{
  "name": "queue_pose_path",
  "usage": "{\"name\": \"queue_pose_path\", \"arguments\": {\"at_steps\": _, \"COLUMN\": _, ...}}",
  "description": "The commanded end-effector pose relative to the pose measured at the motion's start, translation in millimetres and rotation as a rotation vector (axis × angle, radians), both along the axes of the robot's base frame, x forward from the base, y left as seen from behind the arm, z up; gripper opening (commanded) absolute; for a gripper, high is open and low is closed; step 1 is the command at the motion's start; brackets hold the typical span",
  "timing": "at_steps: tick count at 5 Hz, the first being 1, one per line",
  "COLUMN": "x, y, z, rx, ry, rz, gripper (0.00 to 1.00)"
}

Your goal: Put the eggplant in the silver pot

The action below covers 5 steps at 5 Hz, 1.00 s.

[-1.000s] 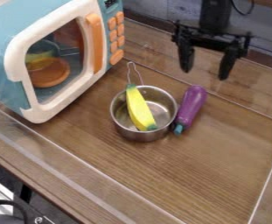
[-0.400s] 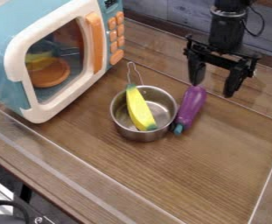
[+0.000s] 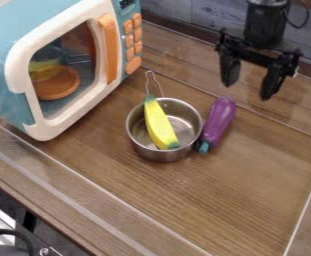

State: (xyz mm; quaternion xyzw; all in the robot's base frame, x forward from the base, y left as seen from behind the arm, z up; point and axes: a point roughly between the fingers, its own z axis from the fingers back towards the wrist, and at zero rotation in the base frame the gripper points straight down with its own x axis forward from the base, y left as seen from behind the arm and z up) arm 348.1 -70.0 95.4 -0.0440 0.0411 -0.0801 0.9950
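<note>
The purple eggplant [image 3: 217,123] with a green stem cap lies on the wooden table just right of the silver pot [image 3: 165,129], its stem end touching the pot's rim. The pot holds a yellow-green banana-like toy [image 3: 158,122]; its thin wire handle points toward the back. My gripper [image 3: 251,84] hangs above the table behind and to the right of the eggplant, fingers pointing down, open and empty.
A blue and white toy microwave [image 3: 51,60] stands at the left with its door closed and an orange dish [image 3: 54,80] inside. A clear low wall [image 3: 144,215] borders the table's front and right edges.
The gripper moved right and down toward the eggplant, then rose and shifted slightly back. It stayed open. The eggplant and pot have not moved.
</note>
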Motion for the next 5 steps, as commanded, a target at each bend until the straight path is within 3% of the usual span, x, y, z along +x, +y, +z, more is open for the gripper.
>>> {"name": "queue_pose_path", "arguments": {"at_steps": 1, "x": 10.3, "y": -4.1, "z": 17.9, "rx": -0.01, "ry": -0.065, "rz": 0.064, "gripper": 1.0}}
{"name": "queue_pose_path", "arguments": {"at_steps": 3, "x": 17.1, "y": -11.2, "z": 11.9, "rx": -0.006, "ry": -0.066, "rz": 0.178, "gripper": 1.0}}
{"name": "queue_pose_path", "arguments": {"at_steps": 5, "x": 10.1, "y": -23.1, "z": 13.8, "rx": -0.006, "ry": -0.064, "rz": 0.172, "gripper": 1.0}}
